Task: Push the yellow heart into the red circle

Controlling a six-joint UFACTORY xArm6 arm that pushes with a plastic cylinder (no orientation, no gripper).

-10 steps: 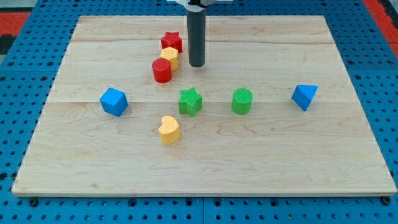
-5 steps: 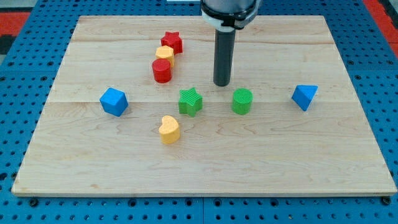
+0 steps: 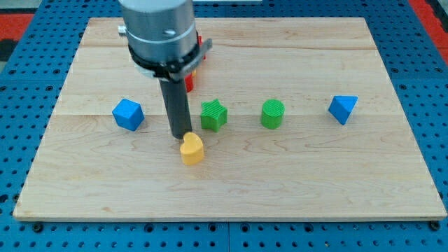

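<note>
The yellow heart (image 3: 192,149) lies on the wooden board (image 3: 315,175) below the middle. My tip (image 3: 182,135) stands right at the heart's upper left edge, seemingly touching it. The red circle (image 3: 189,83) is mostly hidden behind the rod and the arm's body; only a sliver of red shows at the rod's right side, above the heart.
A blue block (image 3: 128,114) sits at the left. A green star (image 3: 214,115) and a green cylinder (image 3: 273,113) sit right of the rod. A blue block (image 3: 342,108) is at the right. The red star and another yellow block are hidden behind the arm.
My tip has moved from the board's upper middle down and to the left, ending at the yellow heart's upper left edge. The arm now hides the red and yellow blocks at the top.
</note>
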